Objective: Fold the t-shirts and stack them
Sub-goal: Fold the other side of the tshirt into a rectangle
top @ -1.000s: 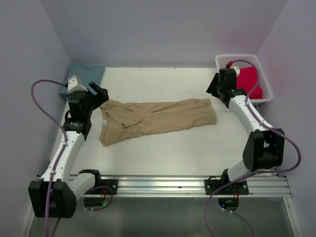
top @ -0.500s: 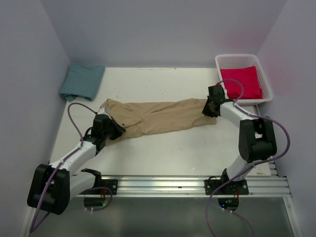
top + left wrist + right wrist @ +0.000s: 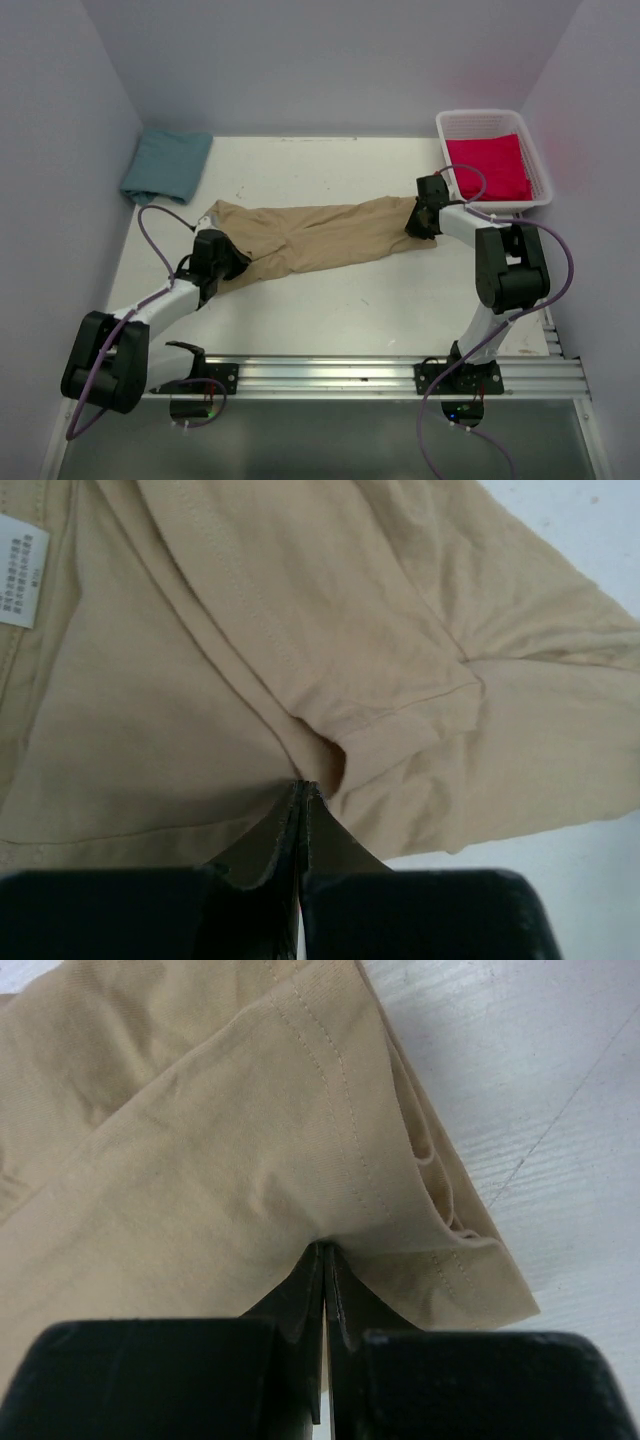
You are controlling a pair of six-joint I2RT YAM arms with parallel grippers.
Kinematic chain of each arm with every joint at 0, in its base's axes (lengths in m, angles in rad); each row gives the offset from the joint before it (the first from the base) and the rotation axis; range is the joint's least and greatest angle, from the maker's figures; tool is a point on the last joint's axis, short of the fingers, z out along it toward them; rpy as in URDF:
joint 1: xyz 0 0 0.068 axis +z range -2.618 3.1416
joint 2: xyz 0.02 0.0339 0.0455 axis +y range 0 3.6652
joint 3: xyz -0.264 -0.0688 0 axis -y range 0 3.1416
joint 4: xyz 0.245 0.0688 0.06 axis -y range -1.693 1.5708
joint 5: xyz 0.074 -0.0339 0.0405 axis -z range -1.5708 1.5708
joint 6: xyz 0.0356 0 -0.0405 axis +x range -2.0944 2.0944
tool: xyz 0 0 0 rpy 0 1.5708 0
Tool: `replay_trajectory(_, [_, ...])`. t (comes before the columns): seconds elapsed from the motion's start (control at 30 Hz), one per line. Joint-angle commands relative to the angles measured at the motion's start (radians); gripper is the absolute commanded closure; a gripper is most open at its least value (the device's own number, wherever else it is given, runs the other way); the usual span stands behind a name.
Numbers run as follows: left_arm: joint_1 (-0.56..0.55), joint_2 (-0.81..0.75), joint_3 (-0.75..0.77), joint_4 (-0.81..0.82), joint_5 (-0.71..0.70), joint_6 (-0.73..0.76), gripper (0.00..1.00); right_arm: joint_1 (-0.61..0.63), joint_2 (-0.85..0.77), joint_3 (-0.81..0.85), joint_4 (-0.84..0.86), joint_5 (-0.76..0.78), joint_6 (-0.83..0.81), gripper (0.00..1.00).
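Top external view: tan shirt lies stretched across mid-table. Left gripper is clamped on its left end, right gripper on its hemmed right end. Teal shirt lies folded at the far left corner; red shirt sits in the basket. Step judged: gripping for a fold. The next move calls for regripping with the left gripper while the right holds on.

On the left wrist camera I've got one white sewn-in tag at the upper left edge of the view, lying on the tan t-shirt. It carries several rows of fine dark print, but it's too small and blurred for me to read a word. I can't read any writing anywhere else.
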Motion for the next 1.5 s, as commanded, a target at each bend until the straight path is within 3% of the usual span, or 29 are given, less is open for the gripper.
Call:
replay_trajectory(0.0, [-0.005,0.103,0.045,0.032,-0.077,0.013,1.00,0.001,0.057,0.005,-0.042,0.021,0.011,1.00])
replay_trajectory(0.33, [0.007,0.206,0.091,-0.084,-0.257,0.018,1.00,0.001,0.074,0.043,-0.148,0.131,0.023,1.00])
replay_trajectory(0.47, [0.094,0.172,0.102,-0.155,-0.307,0.025,1.00,-0.006,0.085,0.049,-0.221,0.251,0.051,1.00])
replay_trajectory(0.57, [0.191,0.151,0.116,-0.173,-0.304,0.064,1.00,-0.029,0.099,0.046,-0.252,0.249,0.074,1.00])
replay_trajectory(0.7, [0.236,0.180,0.140,-0.190,-0.311,0.093,1.00,-0.046,0.125,0.054,-0.278,0.242,0.091,1.00])
replay_trajectory(0.93, [0.274,0.203,0.128,-0.143,-0.203,0.084,1.00,-0.061,0.135,0.064,-0.306,0.242,0.097,1.00])
replay_trajectory(1.17, [0.265,-0.008,0.110,-0.034,0.034,0.062,1.00,-0.060,0.131,0.063,-0.283,0.205,0.082,1.00])
replay_trajectory(1.27, [0.249,-0.069,0.108,-0.009,0.058,0.056,1.00,-0.061,0.129,0.063,-0.269,0.194,0.079,1.00])
replay_trajectory(1.4, [0.249,-0.029,0.097,0.044,0.137,0.042,1.00,-0.060,0.132,0.069,-0.263,0.183,0.071,1.00])
replay_trajectory(1.47, [0.248,0.061,0.114,0.032,0.193,0.041,1.00,-0.060,0.132,0.071,-0.264,0.171,0.070,1.00])
